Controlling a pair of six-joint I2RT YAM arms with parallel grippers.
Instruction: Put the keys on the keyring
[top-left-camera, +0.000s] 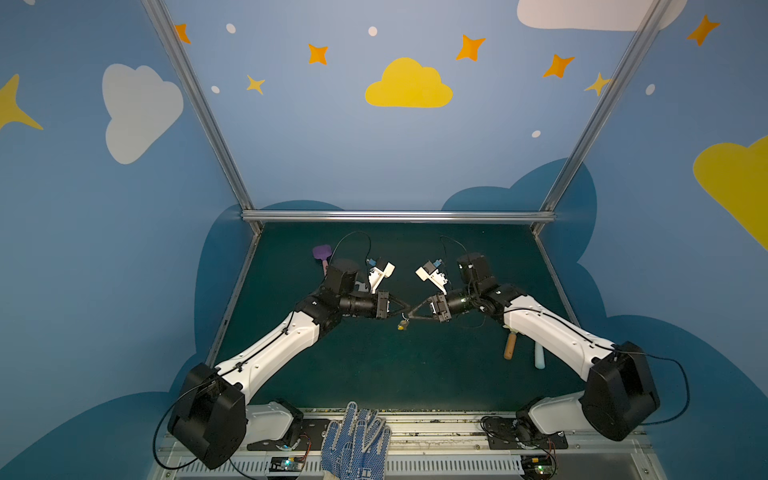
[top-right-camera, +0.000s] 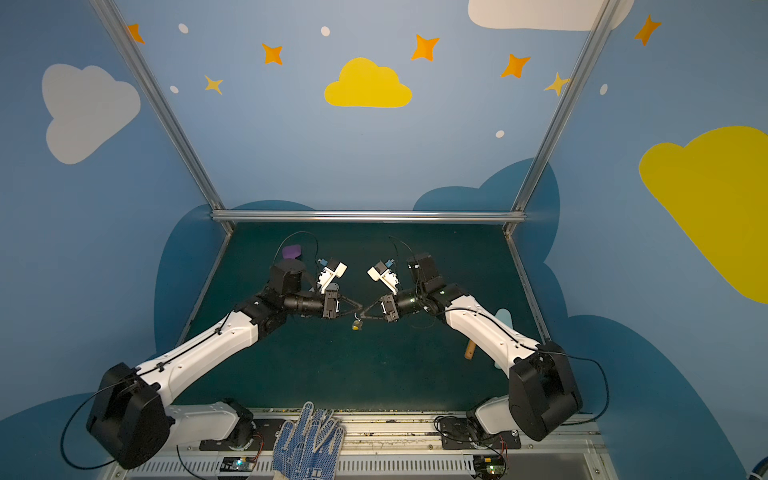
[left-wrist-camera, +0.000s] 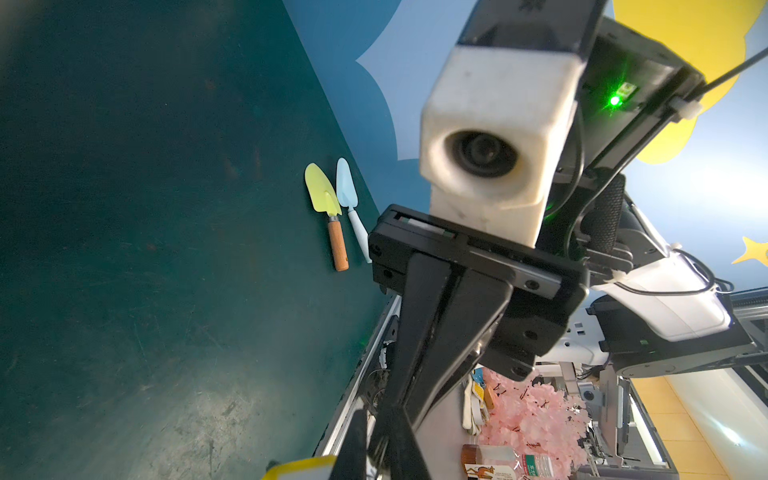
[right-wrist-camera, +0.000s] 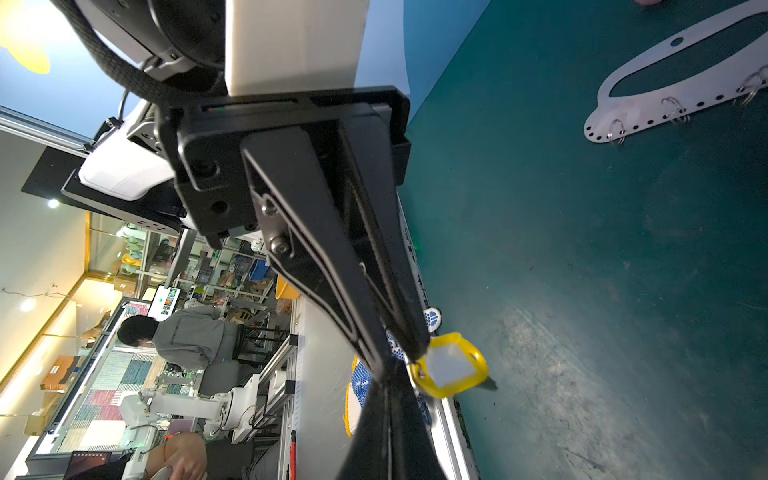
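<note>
Both grippers meet tip to tip above the middle of the green table. The keys (top-left-camera: 402, 325) hang just below that meeting point, their yellow tag (right-wrist-camera: 451, 368) dangling free. My right gripper (right-wrist-camera: 388, 376) is shut, its fingers pressed together at the tag's ring end. My left gripper (left-wrist-camera: 380, 419) is closed to a narrow gap on the same bunch. The metal keys themselves are mostly hidden between the tips. The keyring (right-wrist-camera: 604, 114), a flat grey plate with a long slot and small rings along one edge, lies on the table. From above, only a grey sliver of the keyring (top-left-camera: 360, 286) shows behind the left wrist.
A yellow trowel (left-wrist-camera: 322, 191) with a wooden handle and a pale blue trowel (left-wrist-camera: 346, 185) lie at the right, partly under the right arm. A purple tool (top-left-camera: 322, 252) lies at the back left. Blue dotted gloves (top-left-camera: 355, 440) rest on the front rail.
</note>
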